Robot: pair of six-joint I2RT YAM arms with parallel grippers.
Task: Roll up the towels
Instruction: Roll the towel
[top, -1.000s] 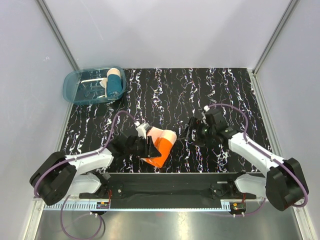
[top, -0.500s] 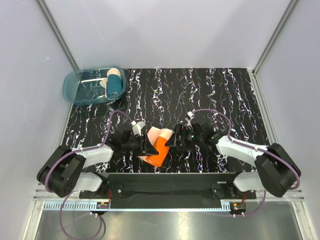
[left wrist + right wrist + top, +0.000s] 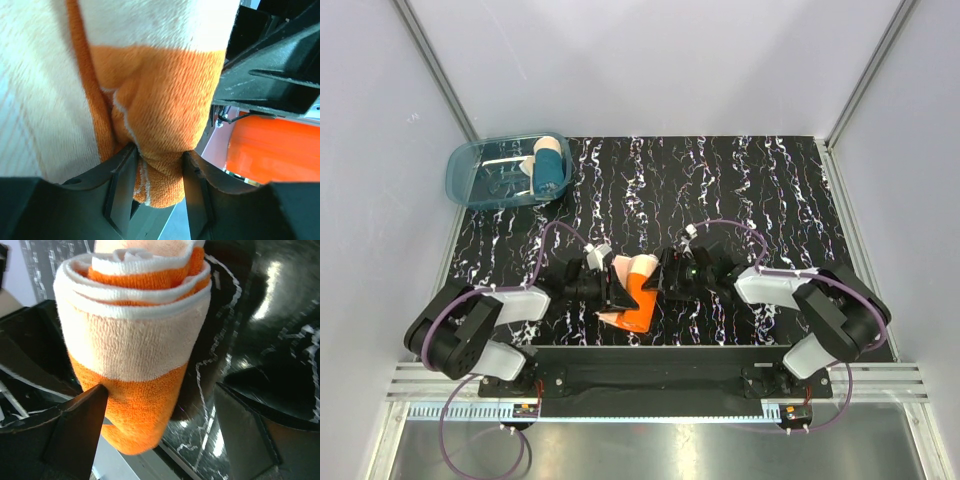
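A rolled towel [image 3: 634,294], orange with a pale peach band, sits near the table's front edge between both grippers. My left gripper [image 3: 613,288] is shut on its orange end, seen pinched between the black fingers in the left wrist view [image 3: 159,165]. My right gripper [image 3: 658,283] is open right beside the roll. In the right wrist view the towel [image 3: 132,355] stands against the left finger [image 3: 75,425], with a wide gap to the right one.
A blue plastic tub [image 3: 470,180] at the back left holds a rolled towel [image 3: 548,166], teal with a peach end. The black marbled table [image 3: 720,190] stretches behind. Grey walls stand on three sides, and the arms' base bar [image 3: 650,365] lies at the front.
My right gripper has moved left across the table to the towel roll. My left gripper has stayed in about the same place, still holding the roll.
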